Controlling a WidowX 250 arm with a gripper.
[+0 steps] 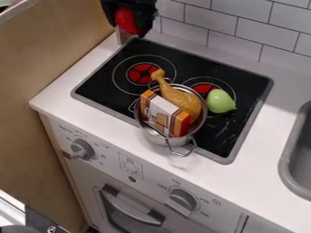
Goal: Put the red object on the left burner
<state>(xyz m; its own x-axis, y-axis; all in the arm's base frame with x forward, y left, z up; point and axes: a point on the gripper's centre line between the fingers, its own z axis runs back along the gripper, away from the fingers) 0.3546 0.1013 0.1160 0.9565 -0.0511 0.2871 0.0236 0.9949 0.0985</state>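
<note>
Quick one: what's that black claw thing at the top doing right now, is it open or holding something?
Gripper: closed on the red object, holding it up past the stove's back-left corner.

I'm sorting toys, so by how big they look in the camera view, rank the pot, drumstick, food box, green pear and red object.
1. Metal pot
2. Toy drumstick and food box: too close to rank; the drumstick is partly hidden
3. Green pear and red object: unsure, the red object is partly hidden
</note>
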